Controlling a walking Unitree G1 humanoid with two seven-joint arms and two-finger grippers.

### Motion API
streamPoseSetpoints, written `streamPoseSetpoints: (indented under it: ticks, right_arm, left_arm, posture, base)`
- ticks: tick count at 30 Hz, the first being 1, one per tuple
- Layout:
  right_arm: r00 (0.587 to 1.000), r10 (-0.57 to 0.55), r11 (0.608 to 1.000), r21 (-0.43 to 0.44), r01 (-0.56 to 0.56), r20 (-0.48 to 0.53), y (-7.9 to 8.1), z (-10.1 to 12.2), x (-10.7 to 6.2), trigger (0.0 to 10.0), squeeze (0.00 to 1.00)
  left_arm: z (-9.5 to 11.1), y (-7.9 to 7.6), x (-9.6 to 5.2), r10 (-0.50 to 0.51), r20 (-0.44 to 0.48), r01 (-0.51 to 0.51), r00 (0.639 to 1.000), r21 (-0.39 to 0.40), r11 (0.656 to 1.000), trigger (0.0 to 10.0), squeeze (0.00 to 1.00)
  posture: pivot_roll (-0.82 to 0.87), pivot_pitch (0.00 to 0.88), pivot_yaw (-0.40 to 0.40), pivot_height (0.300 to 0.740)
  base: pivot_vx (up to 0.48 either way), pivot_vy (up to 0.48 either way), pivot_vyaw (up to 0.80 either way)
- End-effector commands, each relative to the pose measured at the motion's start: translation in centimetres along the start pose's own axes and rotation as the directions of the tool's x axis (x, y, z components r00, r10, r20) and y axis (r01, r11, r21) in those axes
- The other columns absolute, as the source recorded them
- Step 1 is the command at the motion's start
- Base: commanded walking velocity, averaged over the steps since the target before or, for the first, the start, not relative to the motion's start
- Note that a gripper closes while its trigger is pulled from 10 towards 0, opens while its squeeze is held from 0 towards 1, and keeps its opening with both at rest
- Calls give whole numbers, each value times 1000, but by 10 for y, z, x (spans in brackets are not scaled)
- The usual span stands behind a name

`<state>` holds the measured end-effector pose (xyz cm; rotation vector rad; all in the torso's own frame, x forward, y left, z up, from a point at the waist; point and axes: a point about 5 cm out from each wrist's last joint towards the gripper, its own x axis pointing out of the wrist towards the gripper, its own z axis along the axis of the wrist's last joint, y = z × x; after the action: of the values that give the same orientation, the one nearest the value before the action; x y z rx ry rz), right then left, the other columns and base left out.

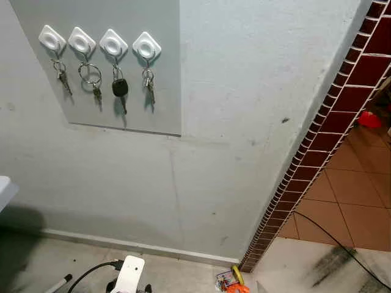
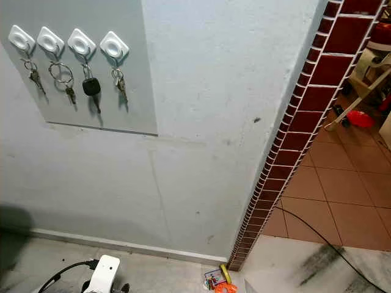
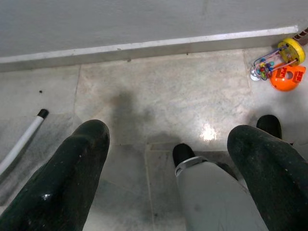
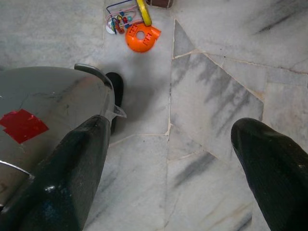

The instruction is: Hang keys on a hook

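Even, soft light fills the head views, both sharp and free of motion blur, and each set of keys (image 1: 120, 89) throws a faint shadow just beside itself on the grey panel (image 1: 160, 91), while a darker shadow pools at the foot of the wall (image 1: 201, 183) far to the panel's lower left. Straight edges such as the tiled pillar (image 1: 317, 146) lean with wide-angle distortion. In the left wrist view a small white glare patch shines on the marble floor (image 3: 144, 96) beside a soft dark shadow, and the near black fingers (image 3: 62, 187) look slightly out of focus.
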<state>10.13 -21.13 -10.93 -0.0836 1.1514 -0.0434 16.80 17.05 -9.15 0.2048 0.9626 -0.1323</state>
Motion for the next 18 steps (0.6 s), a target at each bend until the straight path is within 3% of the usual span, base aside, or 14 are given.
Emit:
streamPoseSetpoints:
  ticks: [1, 12, 14, 18]
  right_arm:
    - [999, 25, 1000, -1, -25, -22, 8, -4, 0, 10000, 0]
    - [999, 26, 1000, -7, -26, -29, 8, -5, 0, 10000, 0]
    - [998, 42, 999, 20, -41, -38, 16, -10, -1, 10000, 0]
    - [998, 41, 999, 23, -40, -43, 14, -14, -2, 10000, 0]
  left_arm:
    - [-2, 3, 0, 9, -8, -9, 1000, -8, 1000, 10000, 0]
    - [-2, 3, 0, 10, -9, -10, 1000, -7, 1000, 10000, 0]
    - [-11, 9, -3, 18, -33, -18, 999, 2, 1000, 10000, 0]
    - [-15, 9, -4, 18, -41, -18, 999, 4, 1000, 10000, 0]
  posture:
    - [-12, 0, 6, 732]
    - [-12, 0, 8, 732]
    - [4, 0, 17, 732]
    - [7, 0, 14, 732]
  base:
    - [0, 0, 0]
    - [0, 0, 0]
    - [0, 0, 0]
    - [0, 0, 0]
